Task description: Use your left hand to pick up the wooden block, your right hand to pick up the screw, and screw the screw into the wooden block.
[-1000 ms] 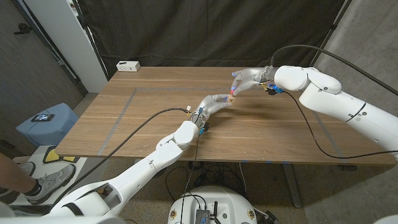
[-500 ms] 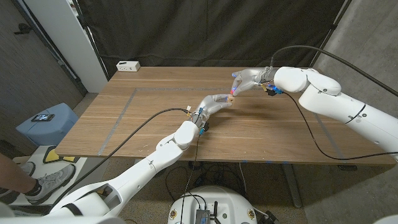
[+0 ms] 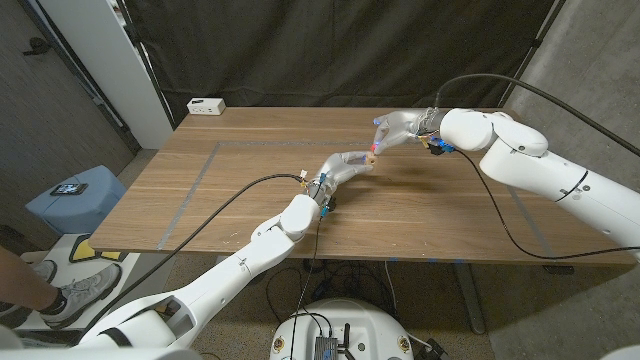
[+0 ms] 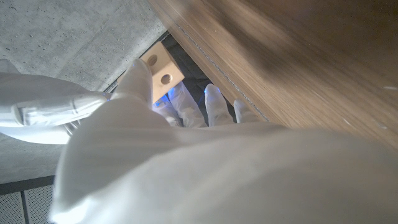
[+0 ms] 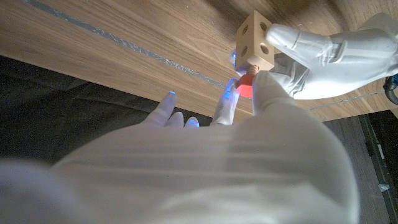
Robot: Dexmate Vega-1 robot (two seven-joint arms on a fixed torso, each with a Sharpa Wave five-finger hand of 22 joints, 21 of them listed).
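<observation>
While your left hand [image 3: 352, 164] is reaching out over the middle of the table [image 3: 240, 180], its fingers are pinching the wooden block [image 5: 255, 41] and holding it up off the wood. In the right wrist view you are seeing the block as a pale cube with round holes in its faces, with the left hand's fingertips [image 5: 287, 38] pressing on its far side. Your right hand [image 3: 392, 130] is coming in from the other side, and its thumb and a finger are pinching the screw [image 5: 246, 86], whose red head is sitting just at those fingertips while its shank is entering a hole on the block's near face. The right hand's other fingers [image 5: 166, 109] are standing spread apart, away from the block, with blue light glowing at their tips. In the left wrist view the block [image 4: 160, 68] is showing just past the left hand's fingers, with a fingertip [image 4: 140, 77] pressing against one face and the others lying close together beside it. In the head view the two hands are meeting fingertip to fingertip above the table, with the block and screw between them. A small white box [image 3: 206, 105] is lying at the table's far corner, well apart from both hands.
</observation>
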